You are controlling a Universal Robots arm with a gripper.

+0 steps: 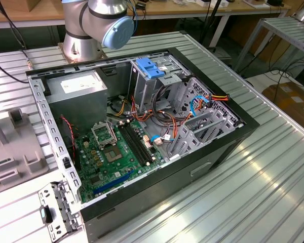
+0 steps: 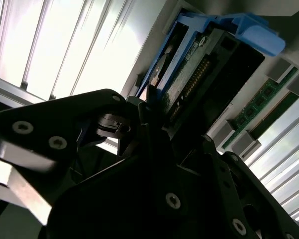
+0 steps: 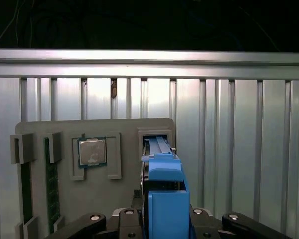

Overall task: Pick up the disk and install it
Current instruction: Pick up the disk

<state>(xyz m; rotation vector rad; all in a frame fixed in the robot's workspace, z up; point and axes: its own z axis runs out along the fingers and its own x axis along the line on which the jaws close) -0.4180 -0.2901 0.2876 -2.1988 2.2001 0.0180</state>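
Judged the pick-up step in hand, install not yet begun. Found the disk (image 3: 164,189) standing on edge in a slot of the grey holder (image 3: 124,129) on the worktop (image 3: 239,149), straddled at its near end by the gripper (image 3: 162,215) in the first wrist view. Judged the gripper's state as pinching, not merely set around. Reckoned the next move to call for a straight draw clear of the slot. Counted one disk, one holder, one processor chip (image 3: 92,152), at least one memory stick (image 3: 51,184) in the first wrist view, and one open computer case (image 1: 228,147) in the exterior view.
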